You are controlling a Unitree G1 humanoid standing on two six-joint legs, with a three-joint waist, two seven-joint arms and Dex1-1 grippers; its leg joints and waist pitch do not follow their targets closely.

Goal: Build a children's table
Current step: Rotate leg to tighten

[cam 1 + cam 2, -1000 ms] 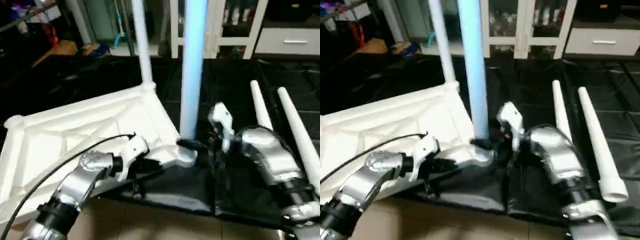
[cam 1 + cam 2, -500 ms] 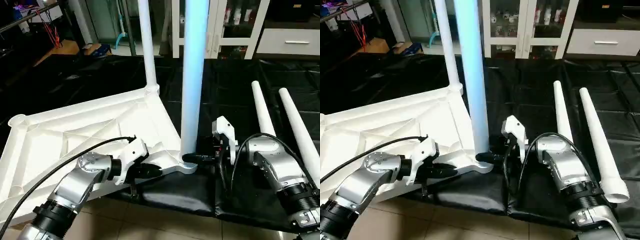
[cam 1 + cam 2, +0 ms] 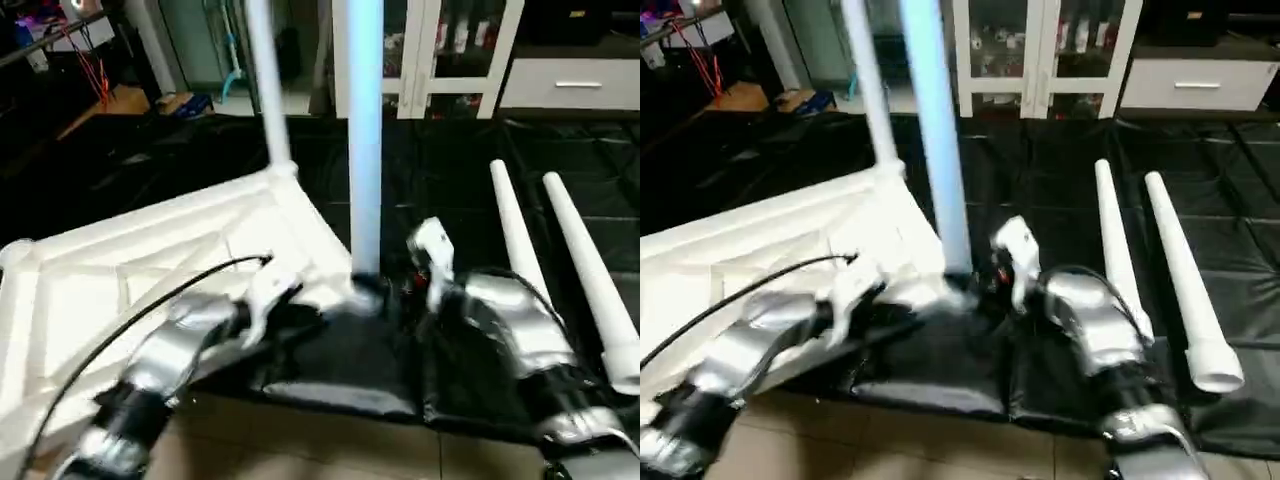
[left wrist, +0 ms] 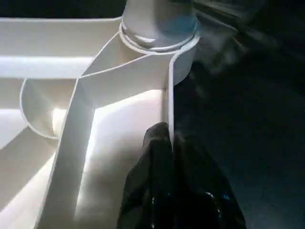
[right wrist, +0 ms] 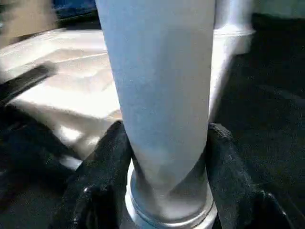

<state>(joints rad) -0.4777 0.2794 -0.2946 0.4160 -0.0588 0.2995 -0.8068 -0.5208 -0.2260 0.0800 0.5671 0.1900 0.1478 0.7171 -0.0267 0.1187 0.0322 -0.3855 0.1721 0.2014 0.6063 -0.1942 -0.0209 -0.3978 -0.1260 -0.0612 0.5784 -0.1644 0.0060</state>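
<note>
Head view: the tabletop (image 3: pixel 150 260) lies underside up on black sheeting (image 3: pixel 450 180), a leg (image 3: pixel 365 150) upright in its near corner socket.

Left wrist: left gripper (image 4: pixel 171 143), fingers pressed together, apparently touches the rim.

Right wrist: right gripper (image 5: pixel 164 157) clasps that leg.

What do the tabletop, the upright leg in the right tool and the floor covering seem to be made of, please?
Tabletop: white moulded plastic by the look, with thin ribs and a soft sheen. Upright leg: smooth white tube, probably plastic too, matte with a bluish cast. Floor covering: black sheeting, creased and glossy, likely plastic film or tarpaulin.
</note>
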